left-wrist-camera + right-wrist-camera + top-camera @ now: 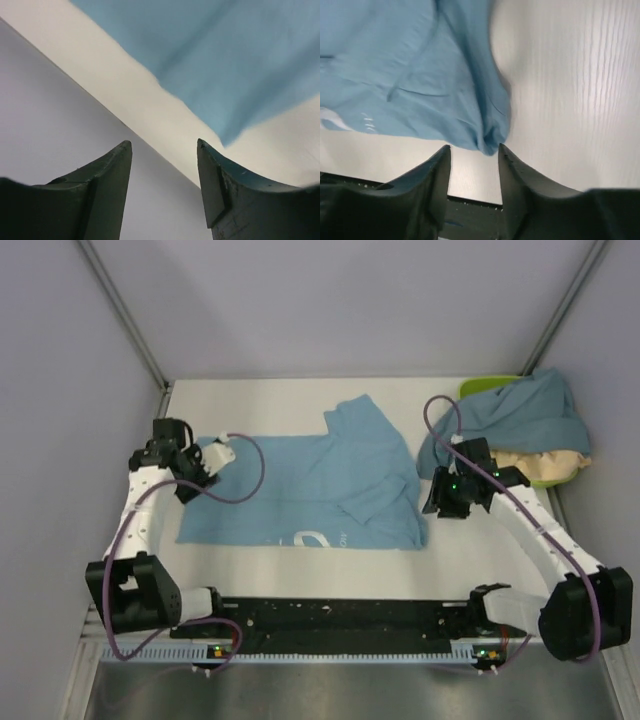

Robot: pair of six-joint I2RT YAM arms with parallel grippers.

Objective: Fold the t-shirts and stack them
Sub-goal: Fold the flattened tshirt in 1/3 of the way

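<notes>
Sky-blue t-shirt (310, 490) spread out, fold unfinished; slate-blue shirt (520, 415) and beige shirt (545, 460) heaped unfolded on tray (480, 387); I read left gripper (162, 145), right gripper (474, 147) parted, empty.

On the sky-blue t-shirt (300, 485) the white lettering (315, 539) shows only as curved fragments — nothing can be read.

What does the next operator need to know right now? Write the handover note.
Left gripper: open, empty, at the sky-blue shirt's left edge.
Right gripper: open, empty, by that shirt's right edge.
Sky-blue shirt: spread out mid-table, right side rumpled.
Slate-blue shirt and beige shirt: heaped on the lime-green tray, far right.
Done: nothing folded or stacked.
Left: fold all three, stack them.
</notes>
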